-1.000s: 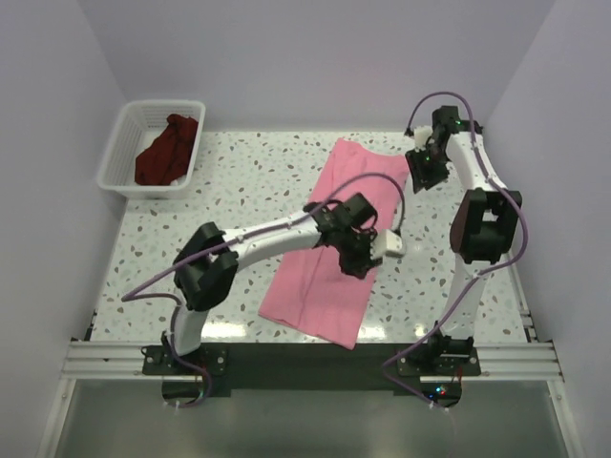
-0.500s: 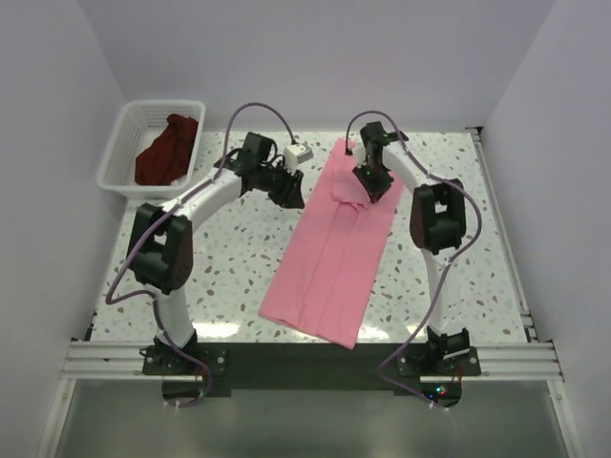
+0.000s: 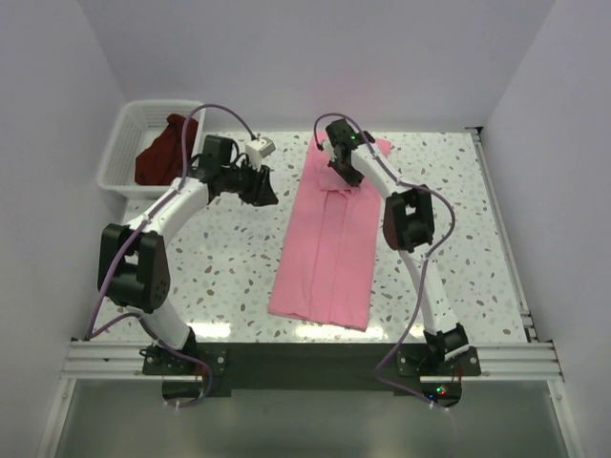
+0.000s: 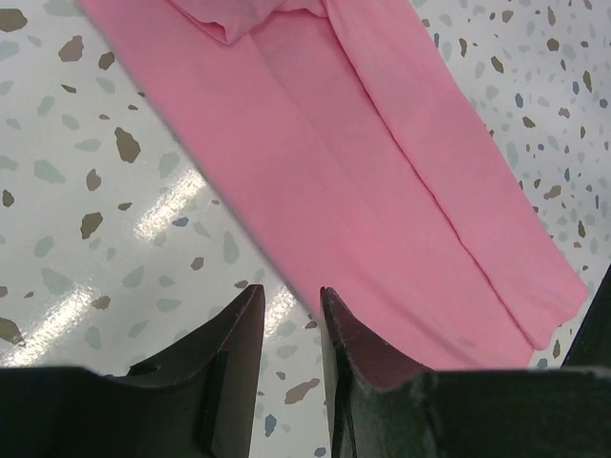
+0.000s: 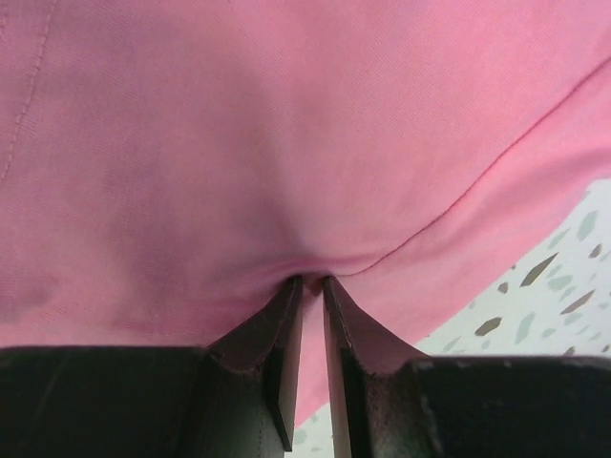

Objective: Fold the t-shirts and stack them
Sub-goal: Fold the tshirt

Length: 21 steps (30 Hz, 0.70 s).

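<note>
The right fingers (image 5: 284, 310) are almost pressed together and pinch a small fold of the pink t-shirt (image 5: 286, 114) at its far end. The left fingers (image 4: 246, 320) stand a little spread with nothing between them, over the bare desk (image 4: 76, 239), just beside the long left edge of this shirt. The pink t-shirt lies on the desk as a long narrow strip with its sides folded in, running from the far part toward the near edge. The maroon t-shirt (image 3: 164, 151) lies crumpled in the white basket (image 3: 115, 157) at the far left corner.
</note>
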Available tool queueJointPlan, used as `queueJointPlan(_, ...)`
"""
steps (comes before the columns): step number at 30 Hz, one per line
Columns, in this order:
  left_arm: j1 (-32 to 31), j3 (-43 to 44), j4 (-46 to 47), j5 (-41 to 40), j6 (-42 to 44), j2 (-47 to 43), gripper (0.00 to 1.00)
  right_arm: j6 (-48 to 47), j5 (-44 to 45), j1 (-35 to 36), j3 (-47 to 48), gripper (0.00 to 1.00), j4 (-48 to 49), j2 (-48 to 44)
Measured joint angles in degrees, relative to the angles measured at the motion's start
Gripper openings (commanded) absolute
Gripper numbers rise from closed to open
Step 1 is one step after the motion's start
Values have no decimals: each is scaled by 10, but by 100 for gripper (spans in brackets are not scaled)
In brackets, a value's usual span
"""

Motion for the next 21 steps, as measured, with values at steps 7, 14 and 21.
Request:
queueJointPlan(7, 11, -19, 3, 0, -9, -1, 35, -27, 58, 30, 40, 19, 63, 35)
queueJointPlan(14, 22, -23, 31, -4, -4, 5, 35, -42, 70, 31, 39, 22, 146, 44)
queueJointPlan(21, 22, -17, 30, -8, 21, 10, 38, -52, 60, 28, 15, 42, 191, 30)
